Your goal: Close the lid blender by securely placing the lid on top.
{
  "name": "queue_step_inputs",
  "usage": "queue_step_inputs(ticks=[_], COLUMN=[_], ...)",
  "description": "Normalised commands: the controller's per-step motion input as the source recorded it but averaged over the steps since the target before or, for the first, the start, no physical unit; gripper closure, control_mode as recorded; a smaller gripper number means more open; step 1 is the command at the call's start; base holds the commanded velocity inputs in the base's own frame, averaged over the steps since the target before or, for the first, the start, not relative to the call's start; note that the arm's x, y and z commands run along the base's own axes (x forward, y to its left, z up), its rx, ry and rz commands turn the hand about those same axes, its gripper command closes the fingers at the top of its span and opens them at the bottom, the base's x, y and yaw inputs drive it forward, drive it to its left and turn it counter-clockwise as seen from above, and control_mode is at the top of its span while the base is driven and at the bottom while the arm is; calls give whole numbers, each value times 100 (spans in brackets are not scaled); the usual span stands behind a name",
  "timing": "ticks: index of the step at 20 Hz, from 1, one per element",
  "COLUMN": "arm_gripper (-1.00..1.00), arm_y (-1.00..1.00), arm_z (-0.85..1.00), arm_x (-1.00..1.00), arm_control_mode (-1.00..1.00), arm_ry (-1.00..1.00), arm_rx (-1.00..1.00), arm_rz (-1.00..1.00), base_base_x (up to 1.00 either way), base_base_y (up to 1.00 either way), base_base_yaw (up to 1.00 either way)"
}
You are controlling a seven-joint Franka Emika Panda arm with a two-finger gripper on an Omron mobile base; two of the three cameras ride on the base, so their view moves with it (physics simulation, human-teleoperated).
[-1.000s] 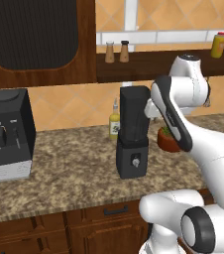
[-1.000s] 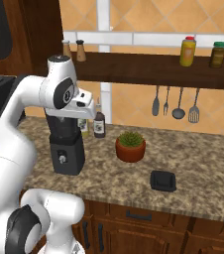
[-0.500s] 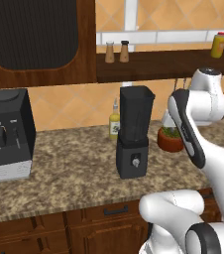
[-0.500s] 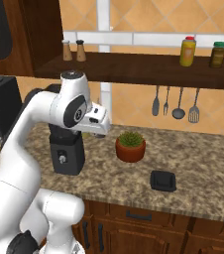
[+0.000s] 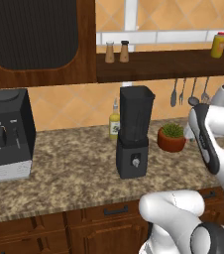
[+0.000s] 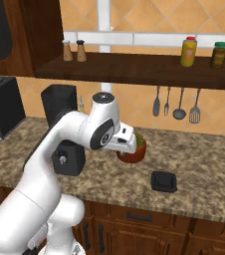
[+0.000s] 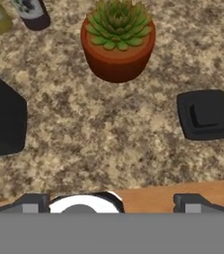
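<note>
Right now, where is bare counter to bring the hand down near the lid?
Bare granite surrounds the lid, widest between it and the blender. Behind, the potted succulent crowds the approach; the counter edge lies close in front.

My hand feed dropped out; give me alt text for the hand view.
The lid lies flat on the speckled counter, to the upper right and ahead of the open gripper. A potted succulent stands at top centre, the blender at left.
</note>
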Motion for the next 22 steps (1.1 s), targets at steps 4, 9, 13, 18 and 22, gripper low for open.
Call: queue_step_inputs(ticks=[4,9,13,18,22], arm_gripper=[-100,-100,-100,-100,-100], arm_y=[-70,-61,-66,-73,-67], arm_z=[-43,-43,-53,-51,-37], arm_x=[1,13,22,31,29], arm_control_mode=[-100,-100,-100,-100,-100], arm_ry=[1,0,0,2,1], arm_rx=[-2,-3,-2,-1,0], arm_rz=[-2,-3,-4,-3,-2], base_base_x=[0,0,0,0,0], base_base_y=[0,0,0,0,0], base_base_yaw=[0,0,0,0,0])
